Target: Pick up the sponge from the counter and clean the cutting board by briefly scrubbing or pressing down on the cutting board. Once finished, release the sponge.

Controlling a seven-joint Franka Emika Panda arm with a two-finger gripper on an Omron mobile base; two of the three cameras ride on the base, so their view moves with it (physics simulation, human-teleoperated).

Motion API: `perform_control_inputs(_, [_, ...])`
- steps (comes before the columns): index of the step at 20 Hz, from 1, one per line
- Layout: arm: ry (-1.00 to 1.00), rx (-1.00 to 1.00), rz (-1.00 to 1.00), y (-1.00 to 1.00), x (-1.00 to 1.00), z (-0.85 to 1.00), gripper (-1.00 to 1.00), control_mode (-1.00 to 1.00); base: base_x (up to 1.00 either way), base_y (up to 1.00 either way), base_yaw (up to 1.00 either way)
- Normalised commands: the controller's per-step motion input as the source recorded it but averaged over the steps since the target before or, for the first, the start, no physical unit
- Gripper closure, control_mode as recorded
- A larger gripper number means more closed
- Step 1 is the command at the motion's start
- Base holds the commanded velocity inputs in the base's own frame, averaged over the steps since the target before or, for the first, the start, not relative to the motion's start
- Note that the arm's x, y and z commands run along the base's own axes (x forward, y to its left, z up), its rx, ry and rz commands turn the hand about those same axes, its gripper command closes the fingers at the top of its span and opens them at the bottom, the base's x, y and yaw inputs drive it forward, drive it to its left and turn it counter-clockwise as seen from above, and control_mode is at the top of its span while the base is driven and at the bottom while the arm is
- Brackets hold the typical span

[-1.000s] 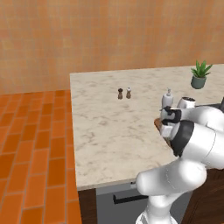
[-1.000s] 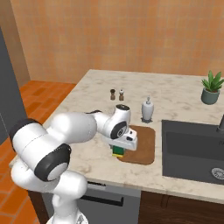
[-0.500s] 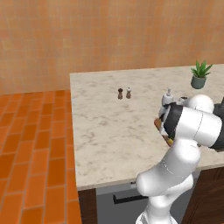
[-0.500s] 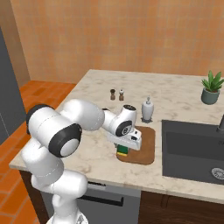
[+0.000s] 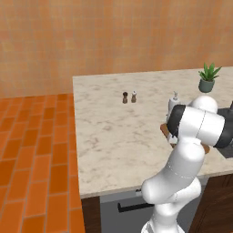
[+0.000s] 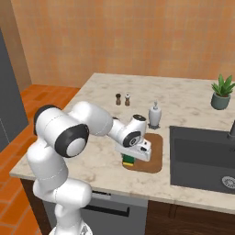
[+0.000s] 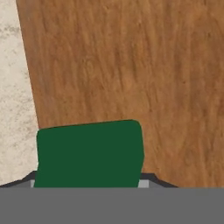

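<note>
Moved since a second ago: arm's elbow swung up and over toward the board side; wrist carried the sponge from the board's near-left corner a little further onto the wood; jaws tightened slightly. Base and cameras unmoved.

Item, far left: orange tiled floor [image 5: 32, 150], beside the counter [image 6: 193, 98]. No part in the task.

Item, left-centre of counter: two small shakers [image 6: 122, 98], side by side, well apart from the work.

Item, centre: arm. In the right base view the shoulder and elbow sit at left, the forearm reaches rightward and down, and the wrist is bent so the gripper [image 6: 130, 159] points at the board from above.

Item, centre: sponge [image 6: 129, 160], green layer over yellow, clenched between the jaws and pressed on the near-left part of the cutting board [image 6: 153, 156]. Hand view shows its green face [image 7: 89, 153] low in frame with wood grain beyond and a strip of counter at one side.

Item, right of centre: white soap bottle [image 6: 154, 115], just behind the board.

Item, right: dark sink [image 6: 202, 158]; potted plant [image 6: 221, 93] at the far corner.

Step in hand, judged: scrubbing or pressing. Next move calls for brief pressure or a short rub kept on the wood, then opening the jaws to leave the sponge.
</note>
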Motion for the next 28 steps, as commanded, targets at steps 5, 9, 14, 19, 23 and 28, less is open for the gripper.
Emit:
perform_control_inputs(5, [0.00,0.00,-0.02,0.00,-0.36,-0.47,1.00,-1.00,0.00,0.00,0.00])
perform_control_inputs(9, [0.00,0.00,-0.02,0.00,-0.43,-0.59,1.00,-1.00,0.00,0.00,0.00])
perform_control_inputs(14, [-0.11,0.00,-0.05,0.01,0.43,-0.27,1.00,-1.00,0.00,0.00,0.00])
perform_control_inputs(19, [-0.10,0.00,-0.02,0.00,0.74,-0.25,1.00,-1.00,0.00,0.00,0.00])
perform_control_inputs(23, [-0.05,0.00,-0.04,0.04,0.79,-0.50,1.00,-1.00,0.00,0.00,0.00])
perform_control_inputs(28, [0.00,-0.04,-0.04,0.25,0.05,-0.65,1.00,-1.00,0.00,0.00,0.00])
